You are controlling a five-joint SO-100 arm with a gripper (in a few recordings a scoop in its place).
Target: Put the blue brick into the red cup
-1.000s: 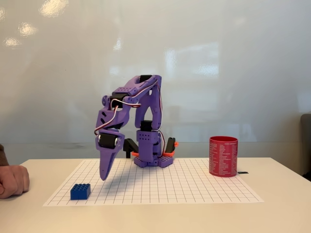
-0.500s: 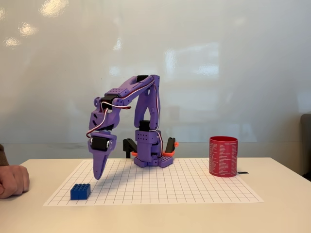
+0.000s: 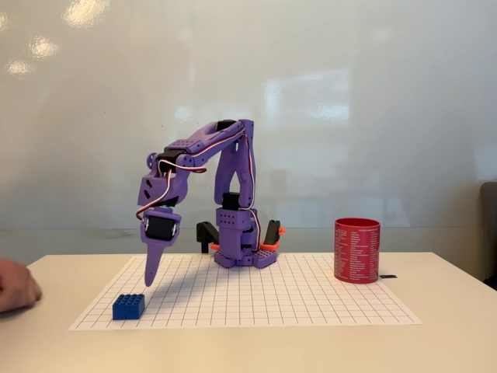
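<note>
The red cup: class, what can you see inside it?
Nothing can be told: the red cup is seen side-on, so its wall hides the interior. The blue brick lies on the grid sheet.

Person's hand (image 3: pixel 17 284) cut by left edge; jaws' gap indiscernible.

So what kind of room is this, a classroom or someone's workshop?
Probably an office or meeting room used for robot trials, though I can't be sure. A glossy whiteboard-like wall reflects ceiling lights, a printed grid sheet lies on the pale table, and a small purple arm stands there.
</note>
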